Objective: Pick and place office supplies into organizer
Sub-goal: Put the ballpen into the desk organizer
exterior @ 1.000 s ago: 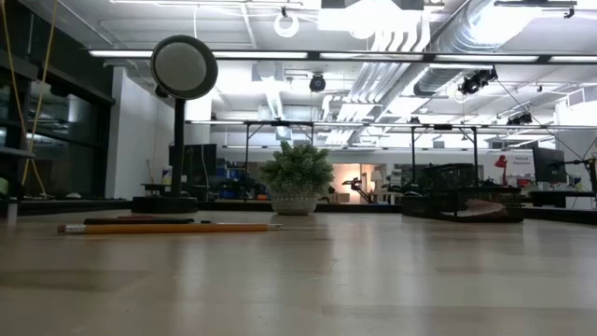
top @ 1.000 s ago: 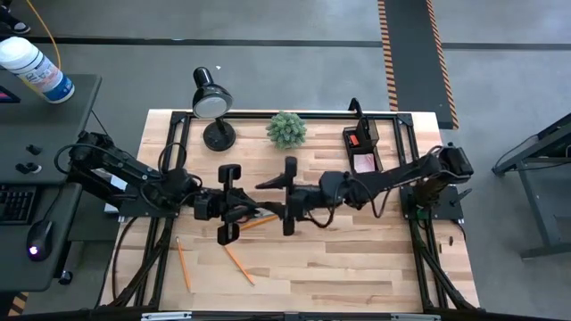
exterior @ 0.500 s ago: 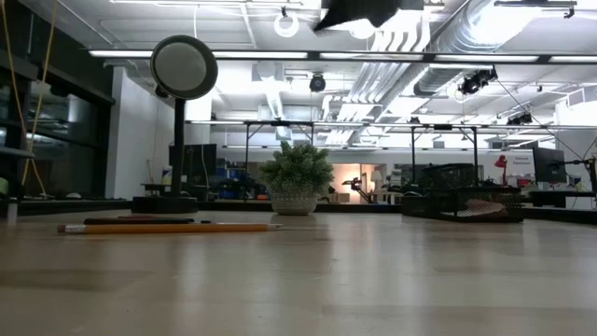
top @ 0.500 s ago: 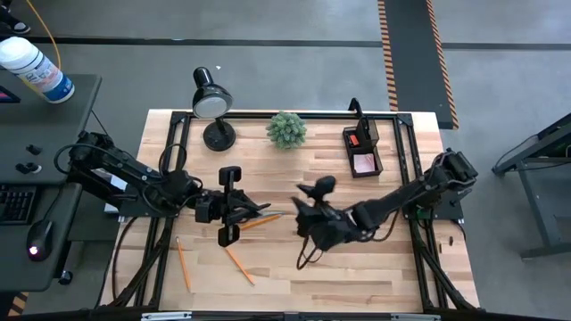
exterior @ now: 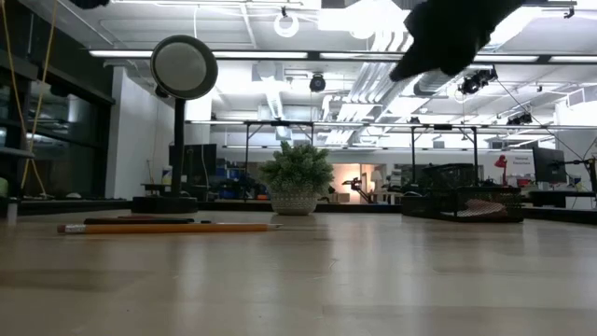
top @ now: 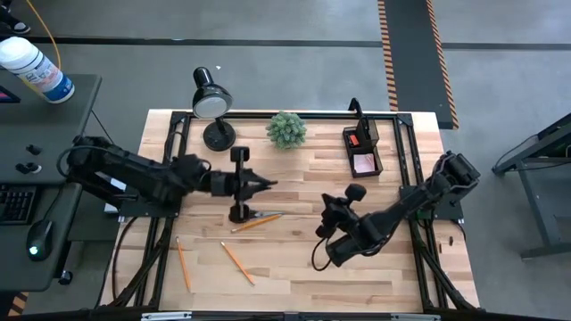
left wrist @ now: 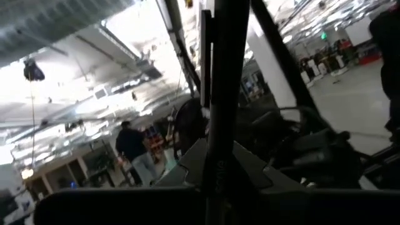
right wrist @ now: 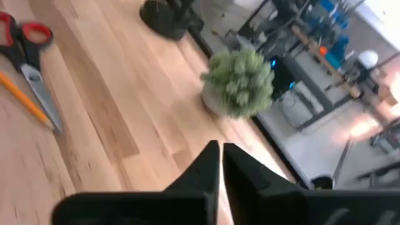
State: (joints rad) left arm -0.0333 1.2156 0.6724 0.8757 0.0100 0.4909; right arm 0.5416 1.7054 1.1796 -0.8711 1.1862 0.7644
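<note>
**Materials and finishes on view**

The tabletop (top: 294, 267) is made of pale wooden planks, smooth, with a soft sheen seen in the low view. The pencils (top: 237, 263) are finished in orange paint. The scissors (right wrist: 28, 56) are shown with glossy red plastic handles and bare grey metal blades. The organizer (top: 361, 147) is formed of black wire mesh. The lamp (top: 211, 98) is coated in dark matt black. The plant (right wrist: 239, 82) is seen as bushy, rough green foliage. The right gripper's fingers (right wrist: 209, 164) appear as matt black plastic.
</note>
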